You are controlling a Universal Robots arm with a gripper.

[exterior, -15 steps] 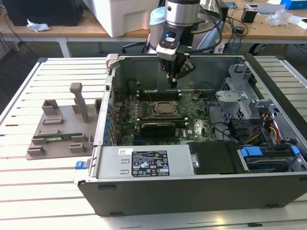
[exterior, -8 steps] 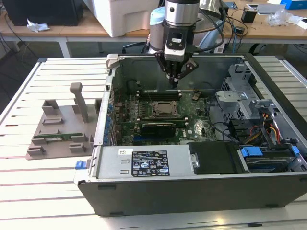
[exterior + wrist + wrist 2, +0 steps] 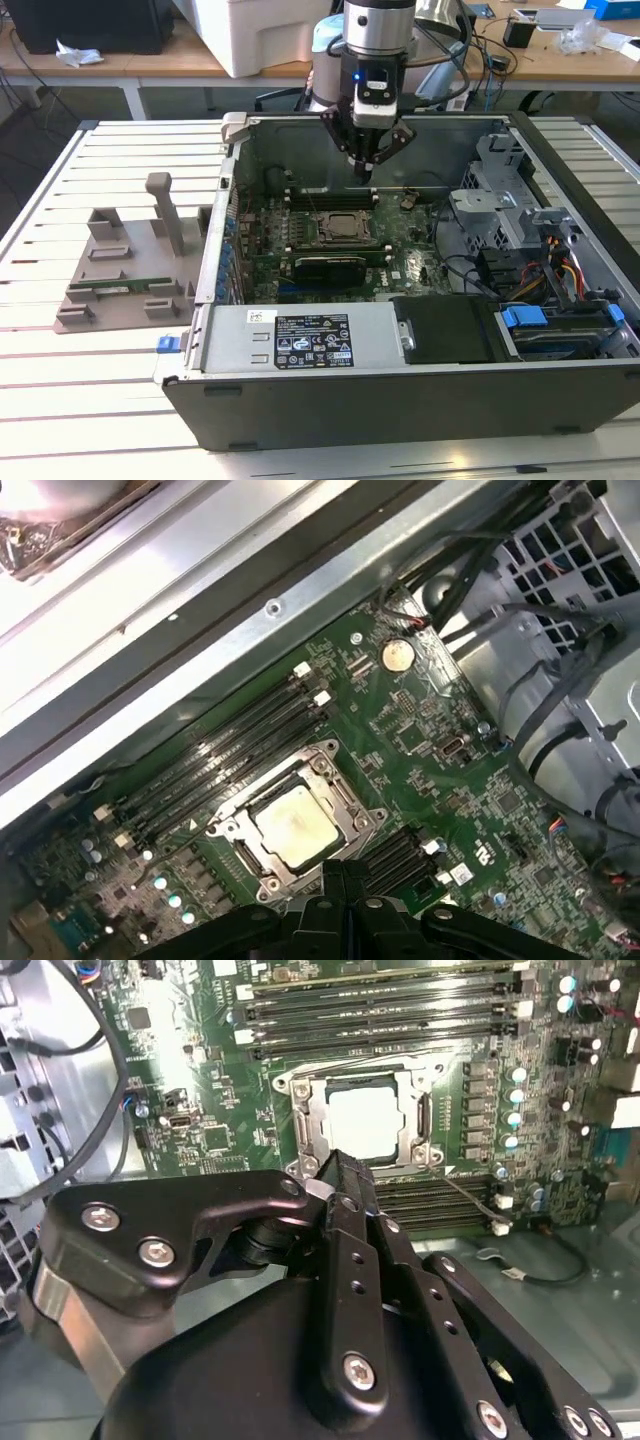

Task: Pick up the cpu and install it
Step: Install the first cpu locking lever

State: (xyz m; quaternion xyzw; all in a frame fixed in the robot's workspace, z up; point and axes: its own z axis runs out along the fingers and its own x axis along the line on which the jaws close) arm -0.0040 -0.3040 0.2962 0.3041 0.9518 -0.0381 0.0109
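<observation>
The cpu (image 3: 365,1120) is a flat silver-white square lying inside the metal socket frame (image 3: 305,1125) on the green motherboard; it also shows in the first wrist view (image 3: 295,825). In the exterior view the socket (image 3: 345,228) sits mid-board inside the open computer case. My gripper (image 3: 365,172) hangs above the board, a little behind the socket, fingers drawn together with nothing visible between them. Its black fingertips (image 3: 335,1175) reach just short of the socket's edge, and the gripper (image 3: 345,875) stands above the board beside the socket.
Empty memory slots (image 3: 390,1005) flank the socket. A black card (image 3: 330,265) stands in front of it. Drive cages and cables (image 3: 520,230) crowd the case at the exterior view's right. A grey parts holder (image 3: 120,270) with a green memory stick (image 3: 120,288) lies outside the case, on the left.
</observation>
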